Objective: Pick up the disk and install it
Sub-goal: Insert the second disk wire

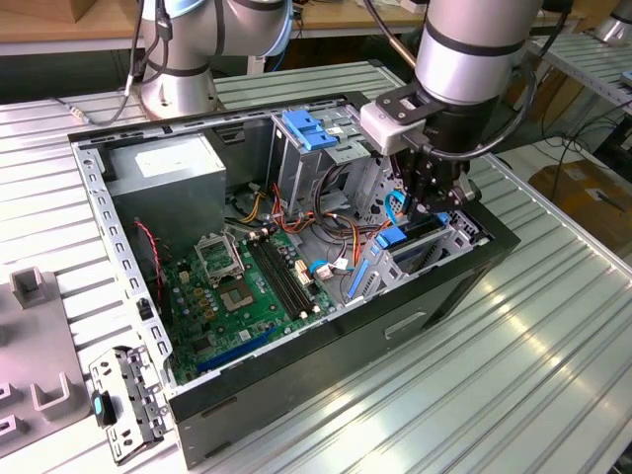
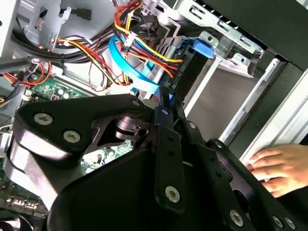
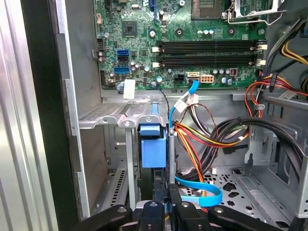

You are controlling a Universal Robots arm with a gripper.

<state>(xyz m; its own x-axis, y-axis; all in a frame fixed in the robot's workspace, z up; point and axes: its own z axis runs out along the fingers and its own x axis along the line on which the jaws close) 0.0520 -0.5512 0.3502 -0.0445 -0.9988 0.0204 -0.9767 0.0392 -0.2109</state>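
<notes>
A black tower computer case (image 1: pixel 434 296) lies open on its side on the ribbed metal tabletop (image 1: pixel 533 375), its green motherboard (image 1: pixel 242 286) facing up and a large grey power-supply box (image 1: pixel 168 173) at the case's far corner. The black two-fingered gripper (image 1: pixel 427 202) is lowered into the metal drive bay at the case's front end, near the exterior view's right. In both wrist views its fingers (image 3: pixel 180 214) are drawn close together, clenched on a thin blue edge. That edge belongs to the disk (image 3: pixel 154 149), a flat black hard drive with blue plastic ends, which stands on edge inside the bay just beside a bundle of red, yellow and orange wires (image 3: pixel 207 137). A light-blue flat cable (image 3: pixel 199 192) loops near the fingertips. In the second wrist view a person's hand (image 2: pixel 274 168) rests outside the case wall.
</notes>
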